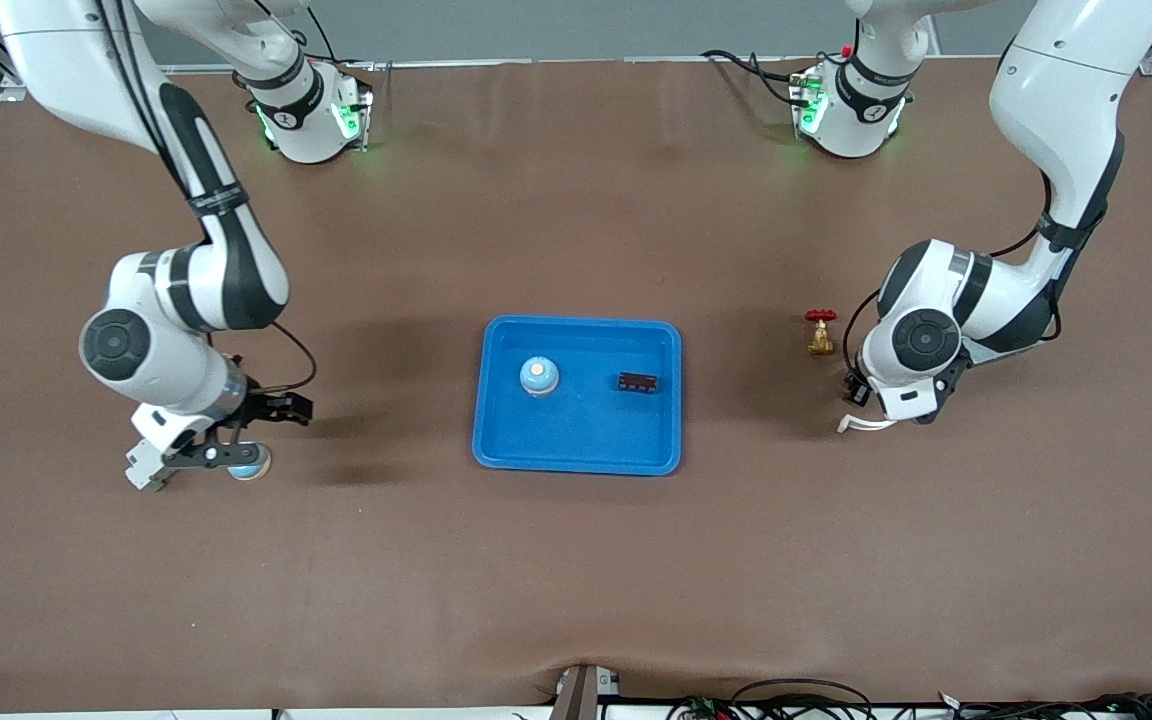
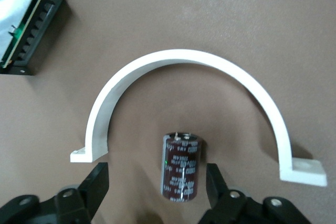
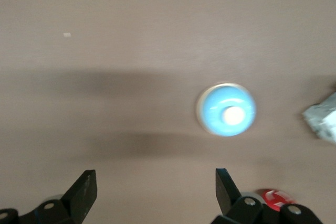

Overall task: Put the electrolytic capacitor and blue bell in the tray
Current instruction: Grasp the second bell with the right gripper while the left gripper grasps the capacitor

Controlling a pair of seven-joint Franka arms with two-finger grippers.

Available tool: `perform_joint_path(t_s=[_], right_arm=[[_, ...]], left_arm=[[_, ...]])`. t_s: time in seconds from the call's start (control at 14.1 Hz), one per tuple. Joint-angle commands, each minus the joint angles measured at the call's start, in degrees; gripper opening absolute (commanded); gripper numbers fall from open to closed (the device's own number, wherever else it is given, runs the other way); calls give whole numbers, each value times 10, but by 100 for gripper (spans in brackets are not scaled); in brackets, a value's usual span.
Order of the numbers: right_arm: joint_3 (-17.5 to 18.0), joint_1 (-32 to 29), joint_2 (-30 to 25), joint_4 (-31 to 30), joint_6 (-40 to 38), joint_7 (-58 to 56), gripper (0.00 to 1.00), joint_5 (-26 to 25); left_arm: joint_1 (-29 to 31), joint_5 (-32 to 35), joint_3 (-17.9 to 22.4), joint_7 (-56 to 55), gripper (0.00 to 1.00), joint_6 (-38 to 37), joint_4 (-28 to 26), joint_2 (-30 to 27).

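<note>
The bright-blue tray point(image 1: 496, 440) lies at the table's middle. In it are a blue bell point(image 1: 539, 375) and a small dark module point(image 1: 638, 381). A second blue bell point(image 1: 250, 464) stands on the table at the right arm's end. It also shows in the right wrist view point(image 3: 227, 109). My right gripper point(image 3: 155, 192) is open and empty just above this bell point(image 1: 226, 452). The dark electrolytic capacitor point(image 2: 181, 169) lies on the table between the open fingers of my left gripper point(image 2: 156, 190), untouched. In the front view the left arm hides it.
A white half-round clamp point(image 2: 184, 61) arches around the capacitor, and its end shows in the front view point(image 1: 861, 424). A black finned unit point(image 2: 26, 30) lies beside it. A red-handled brass valve point(image 1: 820, 331) stands between the tray and the left arm.
</note>
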Motion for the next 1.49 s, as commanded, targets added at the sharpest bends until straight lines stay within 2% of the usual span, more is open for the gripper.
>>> perform_joint_path(t_s=[0.0,0.14,0.28,0.35,0.42,0.78,1.13,1.42], right_arm=[[12,-34,-2,-14,29,-39,100,-9],[12,-36,11,-12,44,-40,100,-8],[12,-40,25,-10,67,-45,100,-8],[12,-44,35,-7,77,-50,100,-8],[13,-47,45,-4,95,-54,100,-7],[15,-71,102,33,119,-95,100,1],[15,-71,120,34,148,-96,100,3],[20,-70,131,38,161,-94,100,4]], left_arm=[[16,14,-5,5,66,48,-33,-11],[21,14,-6,5,50,52,-32,-5],[21,14,-6,3,25,52,-30,-6],[21,14,-6,2,7,52,-30,-9],[21,13,-7,-1,0,51,-28,-10],[20,4,-27,-22,0,43,4,-37],[-2,4,-38,-27,0,42,75,-26],[-51,-1,-45,-38,0,42,142,0]])
